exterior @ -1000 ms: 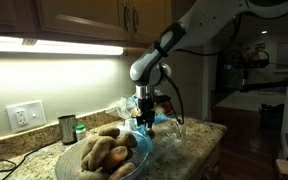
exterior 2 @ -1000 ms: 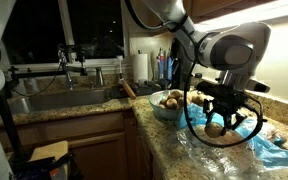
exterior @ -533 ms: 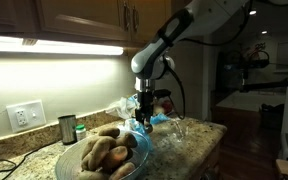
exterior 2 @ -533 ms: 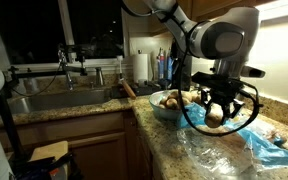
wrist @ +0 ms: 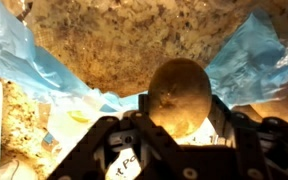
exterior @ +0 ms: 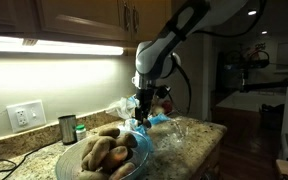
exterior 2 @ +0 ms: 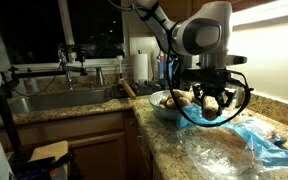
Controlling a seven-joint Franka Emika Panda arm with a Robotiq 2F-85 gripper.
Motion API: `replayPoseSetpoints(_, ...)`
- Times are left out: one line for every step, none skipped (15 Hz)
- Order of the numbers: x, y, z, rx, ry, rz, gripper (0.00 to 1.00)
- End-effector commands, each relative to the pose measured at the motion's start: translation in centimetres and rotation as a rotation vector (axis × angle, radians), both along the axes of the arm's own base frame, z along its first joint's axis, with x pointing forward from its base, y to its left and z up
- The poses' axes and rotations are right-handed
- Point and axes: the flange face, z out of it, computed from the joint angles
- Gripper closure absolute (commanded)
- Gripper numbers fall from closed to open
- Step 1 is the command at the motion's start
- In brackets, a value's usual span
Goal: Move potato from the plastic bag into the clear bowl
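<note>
My gripper point(wrist: 179, 110) is shut on a brown potato point(wrist: 179, 95), which fills the gap between the two black fingers in the wrist view. In both exterior views the gripper point(exterior: 144, 115) point(exterior 2: 212, 105) hangs above the counter with the potato point(exterior 2: 212, 102) in it. The plastic bag point(exterior 2: 254, 140) point(wrist: 44, 60) lies flattened and bluish on the granite below it. The clear bowl point(exterior: 134, 165) point(exterior 2: 162, 112) stands beside the bag and holds several potatoes point(exterior: 102, 152).
A small dark metal cup point(exterior: 67, 129) stands by the wall outlet. A sink point(exterior 2: 44, 102) with a tap lies beyond the bowl, with a paper towel roll point(exterior 2: 139, 68) and a rolling pin point(exterior 2: 127, 88) near it. The counter edge point(exterior 2: 159, 150) drops off close to the bag.
The gripper has risen with the potato and moved away from the bag toward the bowl. Its grip has not changed.
</note>
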Motion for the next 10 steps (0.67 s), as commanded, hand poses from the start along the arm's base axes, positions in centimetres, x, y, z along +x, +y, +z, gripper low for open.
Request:
replayPoseSetpoints(-2.2, 1.8, 2.2, -0.045, -0.057, 0.044, 0.65)
replayPoseSetpoints(-2.2, 2.3, 2.4, -0.052, -0.065, 0.057, 0.65)
replayPoseSetpoints(-2.2, 2.7, 2.7, -0.056, -0.071, 0.07, 0.65)
replayPoseSetpoints(-2.1, 3.1, 2.9, -0.059, -0.076, 0.084, 0.65)
replayPoseSetpoints(-2.0, 3.6, 3.3, -0.055, -0.08, 0.098, 0.65)
replayPoseSetpoints(-1.9, 4.1, 3.7, -0.051, -0.085, 0.112, 0.65)
replayPoseSetpoints(-1.8, 4.7, 4.1, -0.046, -0.088, 0.122, 0.65)
replayPoseSetpoints(-1.6, 5.3, 4.5, -0.04, -0.093, 0.136, 0.65)
replayPoseSetpoints(-1.5, 5.8, 4.9, -0.037, -0.097, 0.149, 0.65)
replayPoseSetpoints(-1.3, 6.4, 5.3, -0.037, -0.104, 0.162, 0.65)
